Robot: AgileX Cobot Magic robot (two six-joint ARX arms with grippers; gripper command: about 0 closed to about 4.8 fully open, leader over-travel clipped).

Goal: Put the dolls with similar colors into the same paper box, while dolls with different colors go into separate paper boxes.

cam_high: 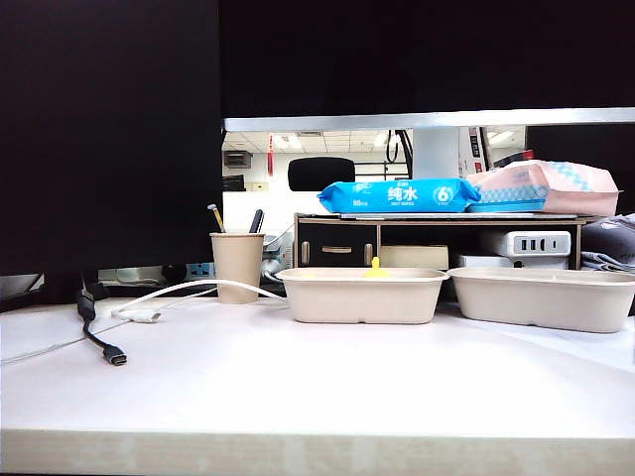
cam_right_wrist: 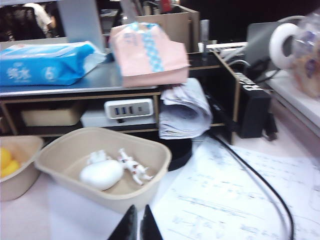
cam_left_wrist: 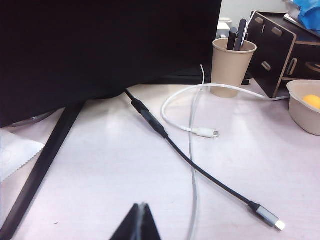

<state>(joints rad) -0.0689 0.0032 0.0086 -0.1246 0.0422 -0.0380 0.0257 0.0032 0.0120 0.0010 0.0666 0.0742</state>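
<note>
Two beige paper boxes stand side by side at the back of the table. The left box [cam_high: 362,302] holds yellow dolls; only a yellow tip [cam_high: 374,266] shows above its rim, and the right wrist view shows yellow dolls [cam_right_wrist: 7,162] inside that box [cam_right_wrist: 17,184]. The right box [cam_high: 546,309] [cam_right_wrist: 100,197] holds a white oval doll [cam_right_wrist: 101,174] and a tiny white figurine [cam_right_wrist: 133,168]. My right gripper [cam_right_wrist: 140,206] is shut and empty, just in front of that box. My left gripper [cam_left_wrist: 141,205] is shut and empty over the bare table by the cables. Neither gripper shows in the exterior view.
A paper cup [cam_high: 237,266] with pens stands left of the boxes. A white cable [cam_left_wrist: 200,131] and a black cable [cam_left_wrist: 200,170] lie on the table. Behind the boxes is a wooden shelf [cam_high: 437,220] with wipe packs. Printed sheets [cam_right_wrist: 235,200] lie to the right.
</note>
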